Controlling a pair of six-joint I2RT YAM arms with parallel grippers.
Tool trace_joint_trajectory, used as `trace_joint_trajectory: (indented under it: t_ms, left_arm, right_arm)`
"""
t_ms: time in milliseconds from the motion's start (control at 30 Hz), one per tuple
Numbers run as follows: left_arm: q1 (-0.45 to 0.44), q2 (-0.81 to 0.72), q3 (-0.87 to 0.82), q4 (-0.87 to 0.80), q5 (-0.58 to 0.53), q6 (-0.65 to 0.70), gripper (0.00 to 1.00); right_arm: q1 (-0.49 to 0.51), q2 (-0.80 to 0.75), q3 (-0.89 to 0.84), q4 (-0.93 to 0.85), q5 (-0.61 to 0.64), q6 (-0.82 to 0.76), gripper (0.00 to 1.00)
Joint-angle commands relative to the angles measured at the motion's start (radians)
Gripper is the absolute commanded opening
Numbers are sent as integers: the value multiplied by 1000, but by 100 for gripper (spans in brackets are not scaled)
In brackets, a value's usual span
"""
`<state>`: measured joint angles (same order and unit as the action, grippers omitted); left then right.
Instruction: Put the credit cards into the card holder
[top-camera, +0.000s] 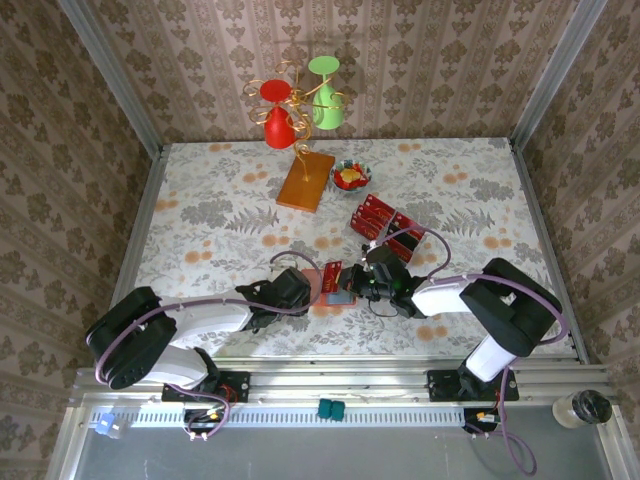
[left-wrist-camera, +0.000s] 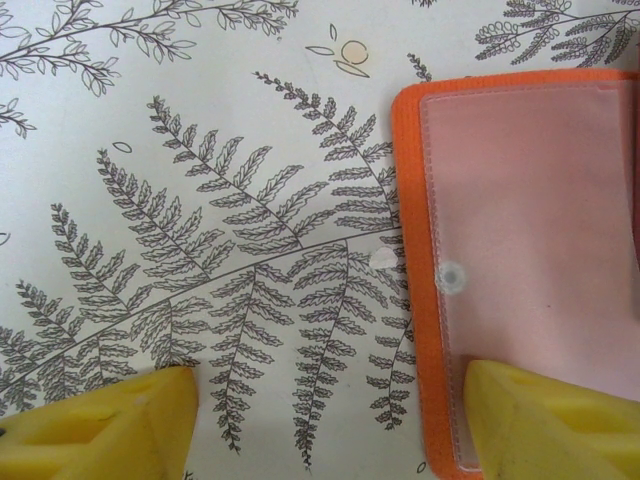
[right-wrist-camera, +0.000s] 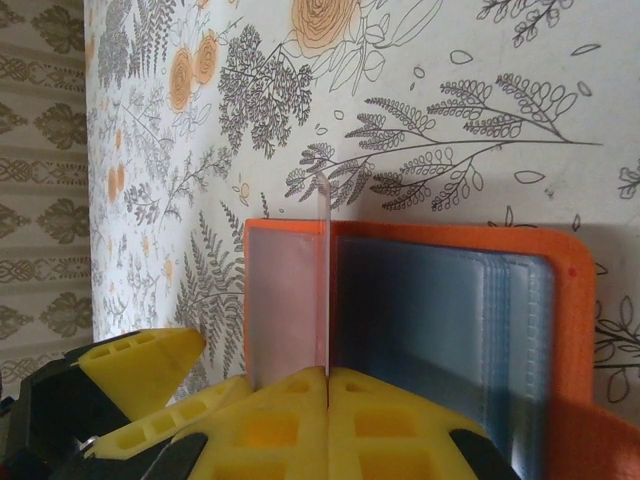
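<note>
The orange card holder (top-camera: 322, 298) lies open on the flowered tablecloth, its pale clear pocket (left-wrist-camera: 520, 230) on the left and greyish-blue pockets (right-wrist-camera: 450, 330) on the right. My left gripper (left-wrist-camera: 330, 400) is open and straddles the holder's left edge, one yellow finger (left-wrist-camera: 540, 420) resting on the clear pocket. My right gripper (right-wrist-camera: 328, 375) is shut on a red credit card (top-camera: 331, 277). In the right wrist view this card (right-wrist-camera: 324, 280) shows edge-on, standing upright over the holder's fold. Several more red and dark credit cards (top-camera: 385, 225) lie fanned out behind the right arm.
A flat orange-brown wooden board (top-camera: 306, 180) and a small bowl (top-camera: 351, 177) sit at the back. A wire stand (top-camera: 300, 100) with a red and a green cup rises from the board. Patterned walls close in the table on three sides.
</note>
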<state>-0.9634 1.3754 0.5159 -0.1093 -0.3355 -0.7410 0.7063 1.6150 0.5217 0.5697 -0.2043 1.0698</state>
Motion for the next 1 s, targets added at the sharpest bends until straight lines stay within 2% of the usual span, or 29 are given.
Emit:
trace_joint_trajectory:
  t_ms: [0, 367, 967]
  left_arm:
    - [-11, 10, -5, -12, -3, -18, 72]
    - [-12, 12, -3, -9, -4, -19, 72]
    - [-14, 16, 3, -7, -4, -18, 72]
  right_arm:
    - [7, 19, -5, 18, -15, 8, 0]
    - [16, 30, -6, 7, -41, 3, 0]
    - [25, -12, -15, -113, -27, -21, 0]
